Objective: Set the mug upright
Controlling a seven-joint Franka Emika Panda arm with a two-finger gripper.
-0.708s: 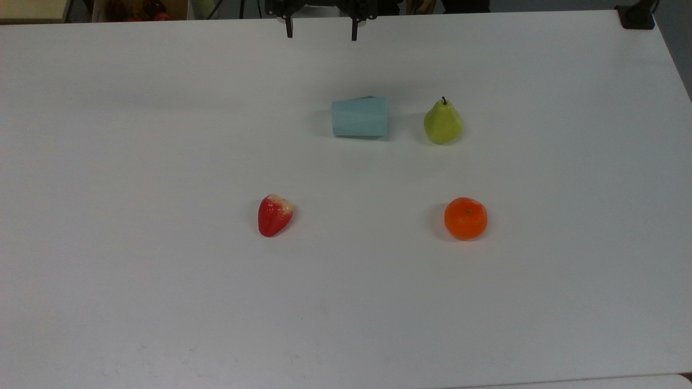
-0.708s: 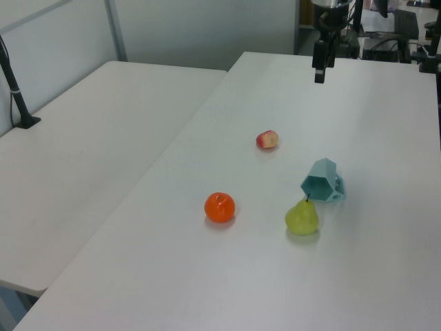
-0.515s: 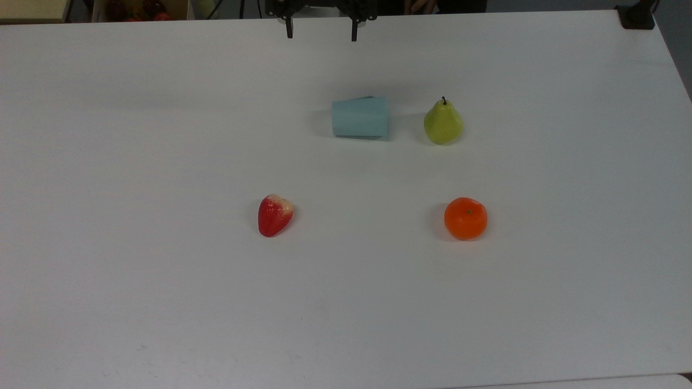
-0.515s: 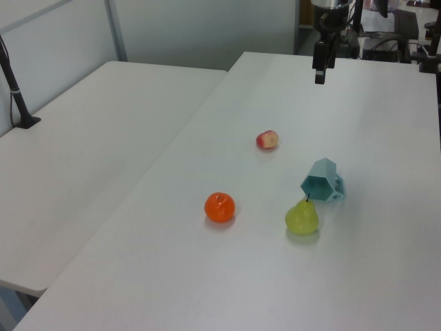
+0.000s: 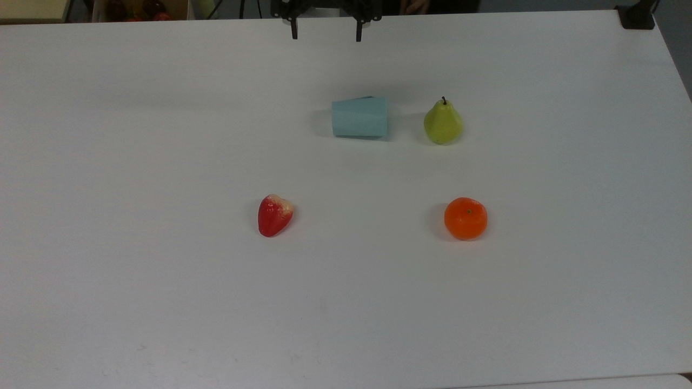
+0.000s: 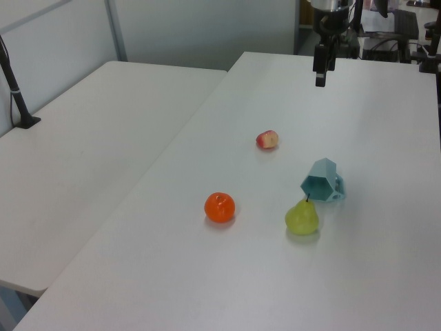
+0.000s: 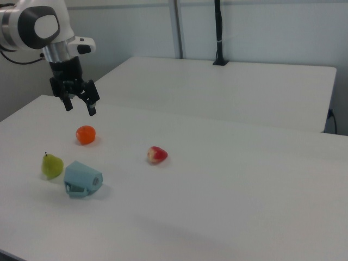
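Note:
The pale blue faceted mug (image 5: 360,116) lies on its side on the white table (image 5: 162,297). In the left view the mug (image 6: 321,181) shows its hexagonal rim and dark teal inside, facing the pear. In the right view the mug (image 7: 82,179) rests with its handle against the table. My gripper (image 5: 326,33) hangs open above the table's far edge in the top view, well apart from the mug, with nothing between its fingers. The same gripper (image 7: 80,107) is high over the table in the right view, and the gripper (image 6: 320,76) is at the upper right in the left view.
A green pear (image 5: 443,122) stands just to the top view's right of the mug. An orange (image 5: 465,218) and a red strawberry (image 5: 274,214) lie nearer the front. A second white table (image 6: 83,152) adjoins on the left view's left.
My gripper has shifted slightly toward the top view's right and a touch lower. The mug and the fruit have not moved.

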